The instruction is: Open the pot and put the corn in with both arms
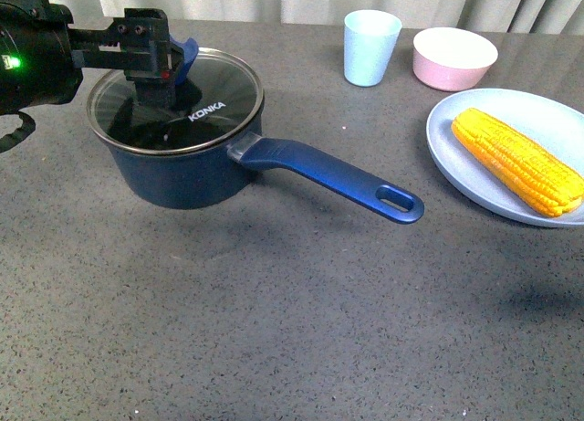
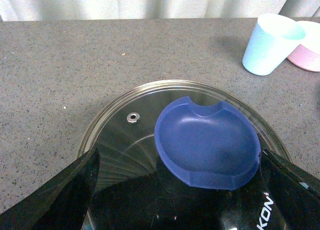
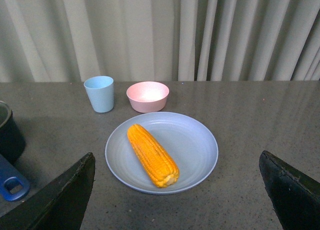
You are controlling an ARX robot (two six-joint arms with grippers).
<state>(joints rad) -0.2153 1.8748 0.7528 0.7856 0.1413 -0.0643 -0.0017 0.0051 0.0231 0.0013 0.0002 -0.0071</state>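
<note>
A dark grey, speckled stone-look surface (image 1: 274, 330) fills the scene, and pale pleated curtains (image 3: 200, 35) hang along its far edge, closing off the room behind.

The left end effector (image 1: 155, 60) hangs over the pot (image 1: 182, 170), directly above the glass lid (image 1: 214, 92), which sits on the pot. In the left wrist view its 2 fingers (image 2: 55, 200) stand spread on either side of the blue knob (image 2: 207, 145). 1 finger is clearly apart from the knob and the other is just beside it, so the jaws are parted and grip nothing. Past this end effector stand a light blue cup (image 2: 270, 43) and a pink bowl (image 2: 307, 45), touching or nearly so. The pot's long blue handle (image 1: 338, 176) runs away from it toward the plate.

The right end effector (image 3: 176, 162) is out of the front view. Its own camera shows 2 fingers (image 3: 295, 190) set wide apart and empty. Ahead of and below it the corn (image 3: 152, 155) lies on a pale blue plate (image 3: 200, 135), with the cup and bowl farther out near the curtains.
</note>
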